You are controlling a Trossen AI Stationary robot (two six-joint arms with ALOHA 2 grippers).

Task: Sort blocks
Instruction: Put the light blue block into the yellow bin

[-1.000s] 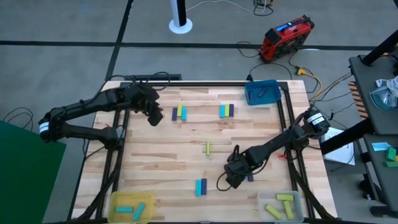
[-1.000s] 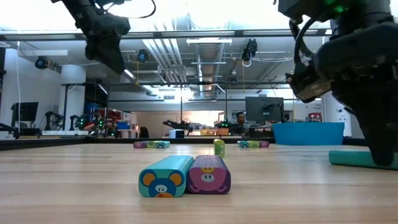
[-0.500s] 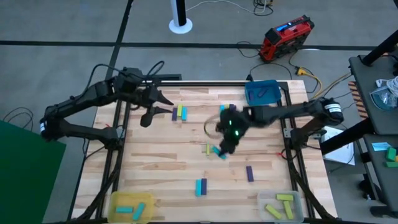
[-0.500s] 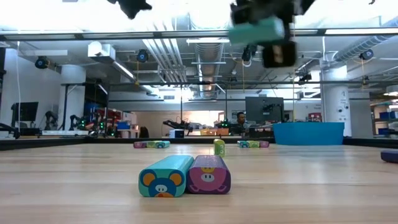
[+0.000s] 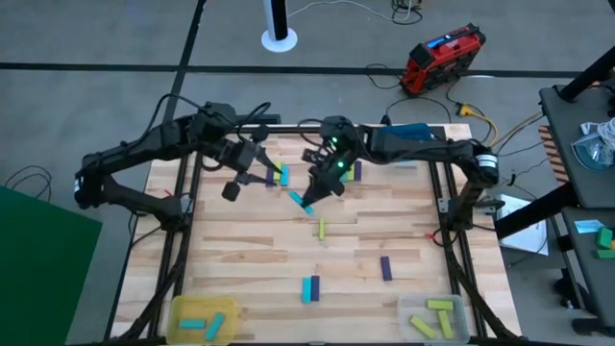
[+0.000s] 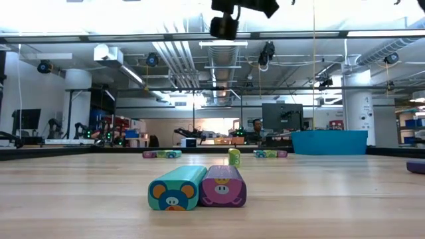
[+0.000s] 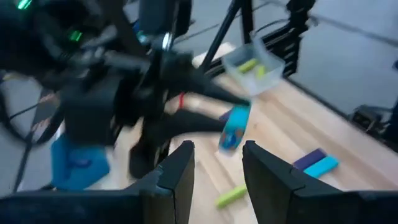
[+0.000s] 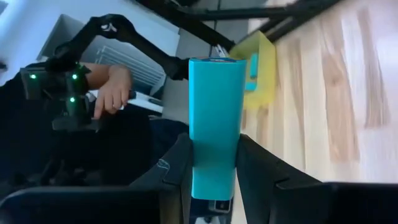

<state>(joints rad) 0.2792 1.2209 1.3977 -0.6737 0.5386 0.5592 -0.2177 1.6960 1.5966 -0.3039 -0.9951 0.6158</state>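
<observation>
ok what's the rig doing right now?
Sorting blocks, mid-carry. The right hand is shut on a cyan block and holds it in the air above the middle of the table, close to the left hand. The left hand is open and holds nothing, up over the table's far left part. Loose blocks lie about the table, including a cyan and purple pair. The yellow tray already holds cyan blocks and the clear tray holds yellow-green ones.
</observation>
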